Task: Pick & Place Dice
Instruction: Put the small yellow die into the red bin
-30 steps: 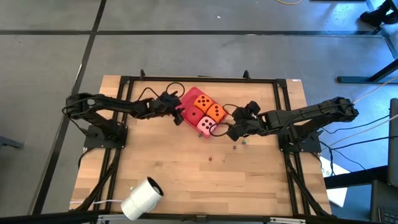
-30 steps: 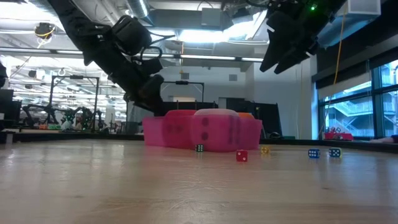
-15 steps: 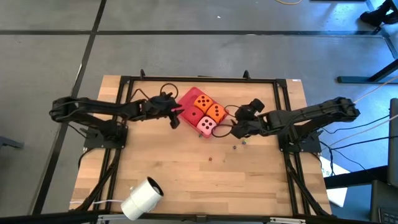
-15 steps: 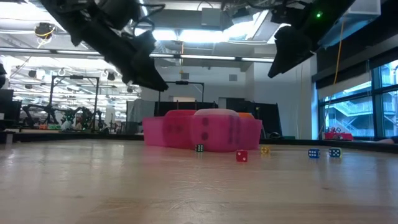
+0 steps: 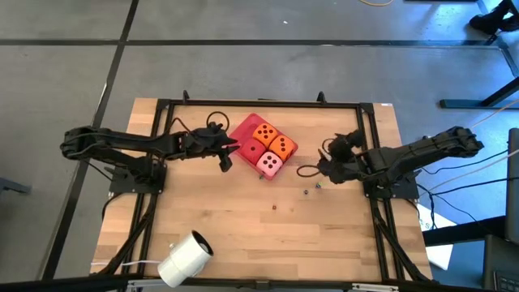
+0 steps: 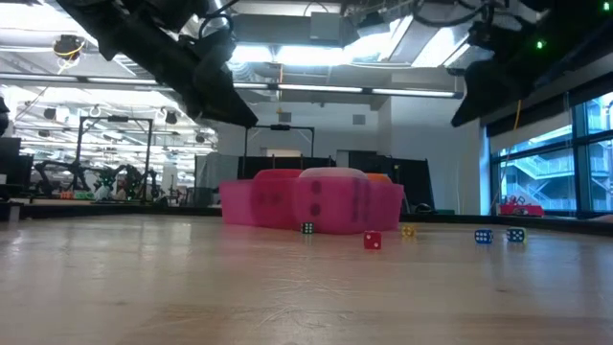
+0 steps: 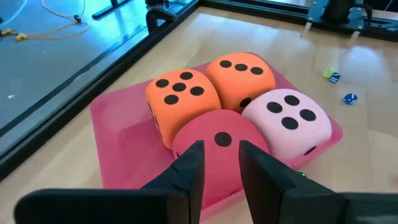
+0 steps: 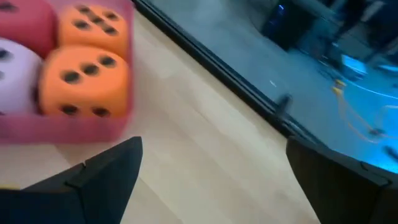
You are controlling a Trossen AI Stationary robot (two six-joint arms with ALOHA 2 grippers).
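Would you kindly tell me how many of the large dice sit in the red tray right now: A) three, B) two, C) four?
C: the left wrist view shows two orange dice, the pink die and the red die packed together inside the red tray.

Four dice (image 5: 264, 148) are seated in a tray (image 5: 241, 128) between two grippers; small dice (image 5: 311, 188) are scattered nearby.

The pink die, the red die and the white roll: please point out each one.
pink die (image 7: 287, 121), left wrist view, on its top face.
red die (image 7: 219, 140), left wrist view, on its top face.
white roll (image 5: 185, 258), high view, on its side.
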